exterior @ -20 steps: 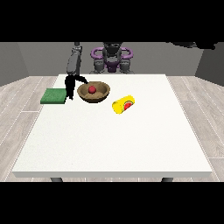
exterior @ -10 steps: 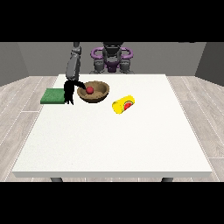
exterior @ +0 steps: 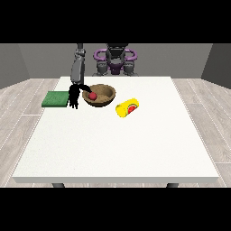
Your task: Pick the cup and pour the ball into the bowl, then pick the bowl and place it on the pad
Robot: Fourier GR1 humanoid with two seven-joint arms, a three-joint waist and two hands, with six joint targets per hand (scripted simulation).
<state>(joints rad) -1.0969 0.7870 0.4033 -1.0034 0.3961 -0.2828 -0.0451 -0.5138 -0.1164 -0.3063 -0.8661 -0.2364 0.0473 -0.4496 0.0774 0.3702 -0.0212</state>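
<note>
Cup (exterior: 127, 108) on its side, mouth toward eight o'clock, ball (exterior: 92, 95) in bowl (exterior: 101, 95), hand at view's left (exterior: 73, 96) at bowl's nine o'clock rim, thumb hooked over it, pad (exterior: 56, 99) at nine

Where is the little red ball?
In the front view, the red ball sits inside the brown bowl, toward its left side, right beside the black hand.

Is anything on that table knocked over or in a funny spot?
Yes: the yellow cup lies on its side on the table, right of the brown bowl. It looks tipped over rather than standing. The red ball sits in the bowl, and nothing seems spilled or broken.
</note>
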